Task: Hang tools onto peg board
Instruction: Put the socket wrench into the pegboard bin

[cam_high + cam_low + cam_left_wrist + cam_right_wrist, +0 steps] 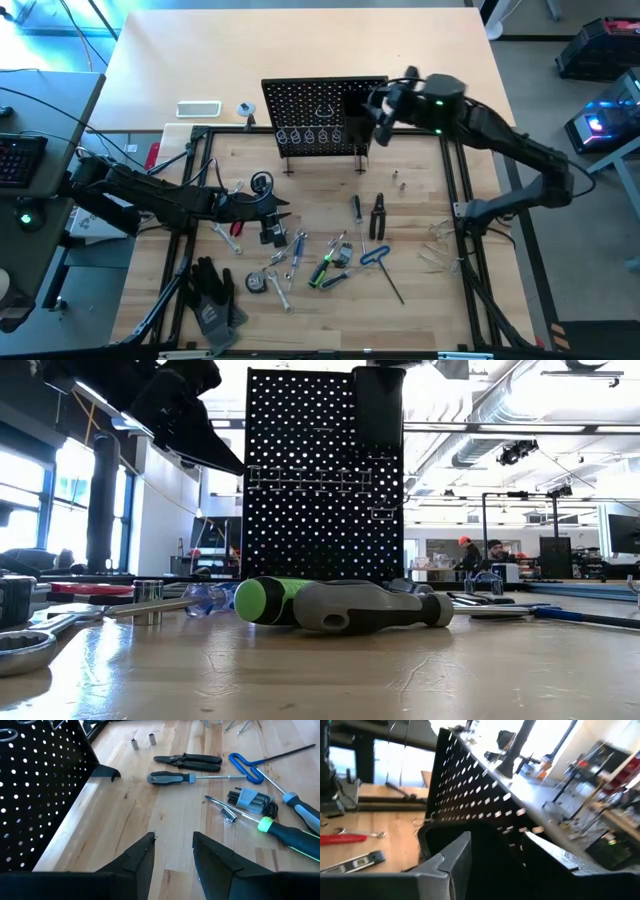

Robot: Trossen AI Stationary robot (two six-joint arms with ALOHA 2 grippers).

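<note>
The black peg board (322,112) stands upright on its small legs at the table's far middle, with wire ring holders (308,135) and a black box bin (357,104) on its face. My right gripper (378,112) is raised at the board's right end, open, its fingers in front of the bin (490,850). My left gripper (173,847) hovers open over bare wood left of the tools. Lying flat on the table are black pliers (379,214), a black-handled screwdriver (356,209), a blue hex key (374,255), a green screwdriver (324,270) and silver wrenches (281,291).
Black work gloves (212,297) lie at the near left. A white flat device (198,108) lies beyond the frame at the far left. Two small sockets (397,181) stand right of the board. A black frame rail (452,170) borders the work area.
</note>
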